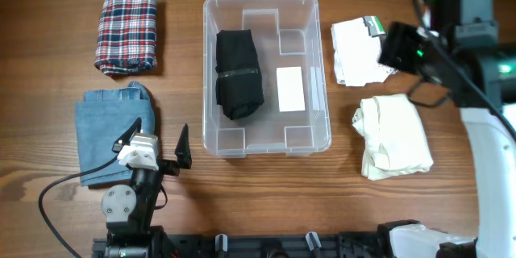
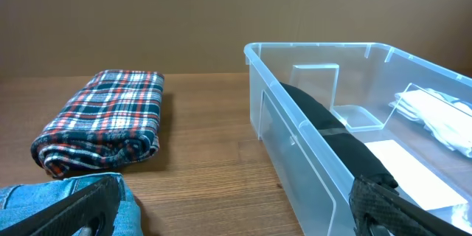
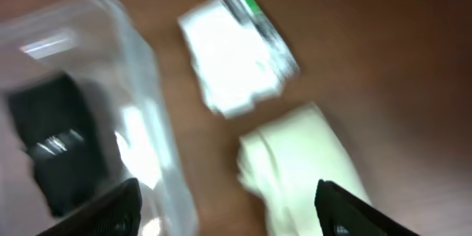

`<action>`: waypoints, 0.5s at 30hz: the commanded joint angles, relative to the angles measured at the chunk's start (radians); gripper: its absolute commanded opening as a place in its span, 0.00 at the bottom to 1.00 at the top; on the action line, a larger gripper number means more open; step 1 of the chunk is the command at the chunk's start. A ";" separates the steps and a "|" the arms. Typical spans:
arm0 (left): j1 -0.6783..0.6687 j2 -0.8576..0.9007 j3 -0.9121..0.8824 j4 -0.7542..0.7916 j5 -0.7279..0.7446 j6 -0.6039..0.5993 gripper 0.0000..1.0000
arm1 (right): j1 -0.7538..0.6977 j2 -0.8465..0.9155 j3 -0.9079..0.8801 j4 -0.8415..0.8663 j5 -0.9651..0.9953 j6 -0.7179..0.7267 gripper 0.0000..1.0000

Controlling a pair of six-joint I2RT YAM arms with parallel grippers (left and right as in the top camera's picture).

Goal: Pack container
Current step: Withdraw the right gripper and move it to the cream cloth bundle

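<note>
Overhead: your container (image 1: 323, 81) looks light, stiff and slippery; pinch its rim at three o'clock. Left gripper (image 1: 158, 139) and right gripper (image 3: 228, 206) both gape empty.

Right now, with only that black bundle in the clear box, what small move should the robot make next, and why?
Probably lower the open right fingers onto the cream folded cloth. The container holds just the black garment, with room beside it. In the right wrist view, the cream folded cloth lies nearest those fingers, outside the container.
</note>
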 commanded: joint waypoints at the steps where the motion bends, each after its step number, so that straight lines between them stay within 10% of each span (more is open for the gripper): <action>1: 0.006 0.003 -0.005 -0.005 -0.006 0.013 1.00 | -0.034 -0.030 -0.010 -0.134 0.023 -0.009 0.76; 15: 0.006 0.003 -0.005 -0.005 -0.006 0.013 1.00 | -0.039 -0.035 -0.406 -0.085 0.066 0.072 0.78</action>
